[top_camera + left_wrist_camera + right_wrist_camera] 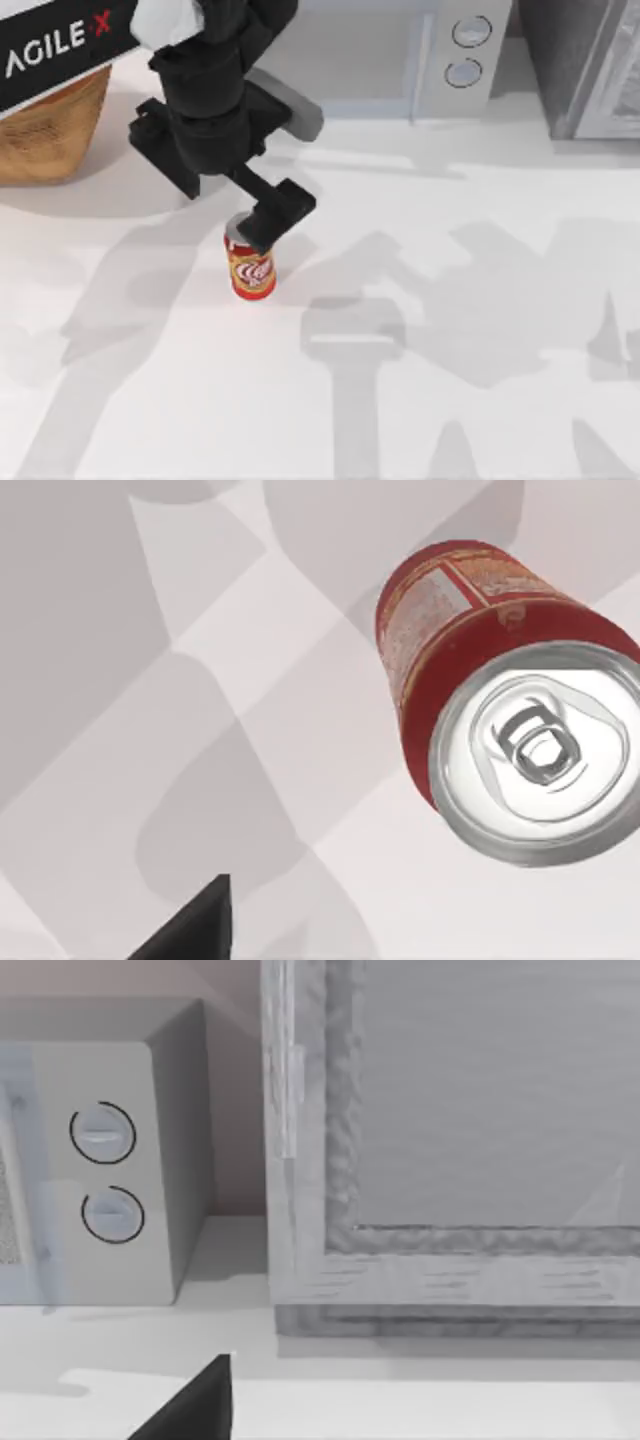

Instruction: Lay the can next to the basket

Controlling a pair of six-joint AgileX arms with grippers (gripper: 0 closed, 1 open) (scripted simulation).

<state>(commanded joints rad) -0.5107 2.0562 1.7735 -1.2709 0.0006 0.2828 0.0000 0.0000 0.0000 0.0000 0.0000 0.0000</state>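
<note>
**Can standing upright under the left gripper, well apart from the basket**

Can first: the small red and orange soda can (pixel 251 268) with a white swirl logo and silver ends stands upright on the white table (pixel 480 400), left of centre in the top view.

At the far left edge, partly cut off by the frame and by the arm's white panel, sits the large tan woven wicker basket (pixel 45 135). Bare tabletop lies between it and the can, so there is open room to set the can down beside the basket's wall.

Moving right, the left gripper (pixel 272 215) hovers at the can's top rim, one black finger overlapping the lid from above. The left wrist view looks down on the silver pull-tab end, with a single dark fingertip (pixel 195 925) off to one side and apart from the can. Whether the fingers are spread or closed I cannot tell; nothing shows them clamped on the can.

My judgement of the risks: a descent that lands off-centre could clip the rim and tip the can, which would then roll across the smooth surface. A grip taken too high could let it slip. Carrying it leftward too low might knock the basket.

Farther right, a grey microwave (pixel 440 60) and a grey cabinet (pixel 585 65) line the back edge, well clear of the path. The right arm is parked, its wrist camera facing those appliances.
</note>
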